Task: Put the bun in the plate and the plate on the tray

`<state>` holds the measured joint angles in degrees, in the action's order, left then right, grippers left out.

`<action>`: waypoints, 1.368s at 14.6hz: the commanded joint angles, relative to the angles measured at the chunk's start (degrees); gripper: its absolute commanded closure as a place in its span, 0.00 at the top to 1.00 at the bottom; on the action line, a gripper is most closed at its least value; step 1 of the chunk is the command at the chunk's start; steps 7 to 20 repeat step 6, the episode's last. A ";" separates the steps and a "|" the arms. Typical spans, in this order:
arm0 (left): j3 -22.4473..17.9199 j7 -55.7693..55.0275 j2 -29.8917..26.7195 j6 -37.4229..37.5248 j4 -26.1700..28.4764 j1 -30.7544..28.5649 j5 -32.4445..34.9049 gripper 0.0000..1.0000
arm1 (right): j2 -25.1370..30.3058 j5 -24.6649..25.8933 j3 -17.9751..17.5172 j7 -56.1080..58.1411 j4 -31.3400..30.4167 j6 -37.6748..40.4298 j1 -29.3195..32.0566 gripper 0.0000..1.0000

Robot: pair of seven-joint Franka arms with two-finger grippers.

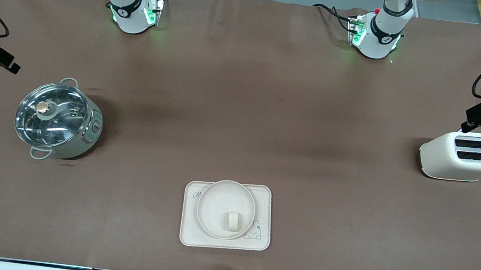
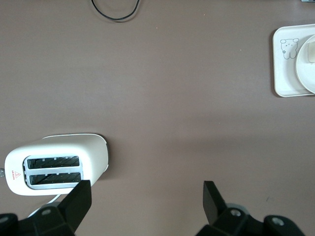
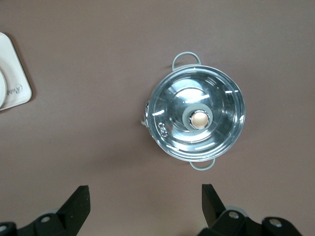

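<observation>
Cream-white bun (image 1: 233, 221): lies in the plate, off-centre, toward the rim nearest the front camera and close to the bear drawing.
Plate (image 1: 214, 204): round, shallow, cream-white; sits on the tray, taking up most of its middle and partly covering the script lettering.
Tray (image 1: 261, 241): cream rectangle with rounded corners; flat on the tabletop, near the edge closest to the front camera, roughly midway between the two arms' ends.
Tabletop (image 1: 242, 117): brown covering, bare across the middle.
Left pincer (image 2: 145, 196): fingers spread wide, holding nothing; hangs over bare tabletop just beside the toaster, the tray well apart from it. Arm waits.
Right pincer (image 3: 143, 199): fingers spread wide, holding nothing; hangs over bare tabletop near the pot. Arm moves.
Toaster (image 1: 466, 156): white, two slots facing up; stands toward the left arm's end of the tabletop.
Pot (image 1: 57, 118): pale body, two loop handles, glass lid with a knob on it; stands toward the right arm's end, well apart from the tray.
</observation>
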<state>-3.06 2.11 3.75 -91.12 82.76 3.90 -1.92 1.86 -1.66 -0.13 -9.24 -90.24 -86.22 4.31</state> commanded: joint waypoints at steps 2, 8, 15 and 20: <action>-0.28 0.44 -1.02 -0.37 0.82 0.05 0.16 1.00 | 5.51 4.38 -3.92 0.63 -4.86 0.16 2.46 1.00; -1.06 0.45 -0.85 -0.37 0.56 -0.30 0.25 1.00 | 9.38 6.66 -3.83 2.12 -6.79 0.53 2.55 1.00; -1.06 0.45 -0.85 -0.37 0.56 -0.30 0.25 1.00 | 9.38 6.66 -3.83 2.12 -6.79 0.53 2.55 1.00; -1.06 0.45 -0.85 -0.37 0.56 -0.30 0.25 1.00 | 9.38 6.66 -3.83 2.12 -6.79 0.53 2.55 1.00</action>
